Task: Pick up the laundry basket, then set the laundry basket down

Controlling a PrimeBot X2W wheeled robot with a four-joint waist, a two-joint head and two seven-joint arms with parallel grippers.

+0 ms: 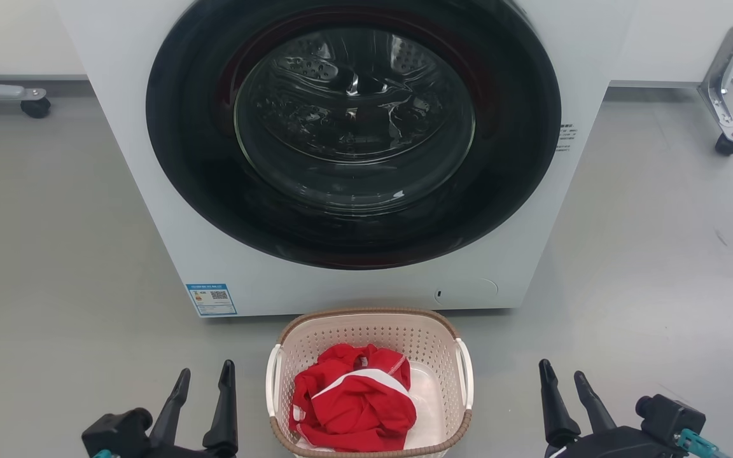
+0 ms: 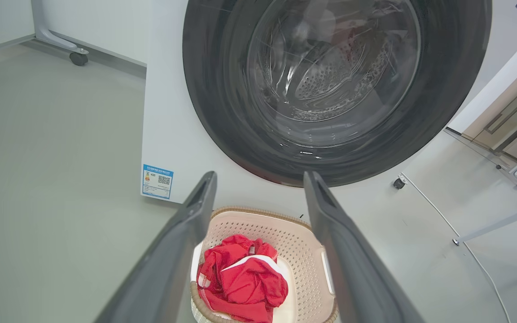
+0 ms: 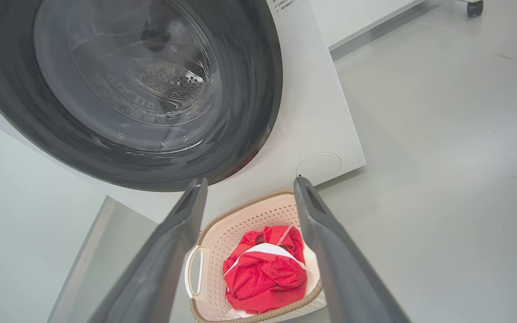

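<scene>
The laundry basket (image 1: 427,346) stands on the grey floor just in front of the washing machine, cream-white and perforated with a brown rim and white side handles. A red and white garment (image 1: 354,397) lies crumpled inside it. My left gripper (image 1: 204,375) is open to the basket's left, and my right gripper (image 1: 564,375) is open to its right, both clear of it. The left wrist view has the basket (image 2: 294,242) beyond its open fingers. The right wrist view has the basket (image 3: 240,224) between its fingers too.
A white washing machine (image 1: 137,159) with a closed round dark glass door (image 1: 354,133) rises right behind the basket. Wheeled metal legs (image 1: 726,133) stand at the far right and far left. A white cable (image 2: 442,220) runs across the floor beside the machine.
</scene>
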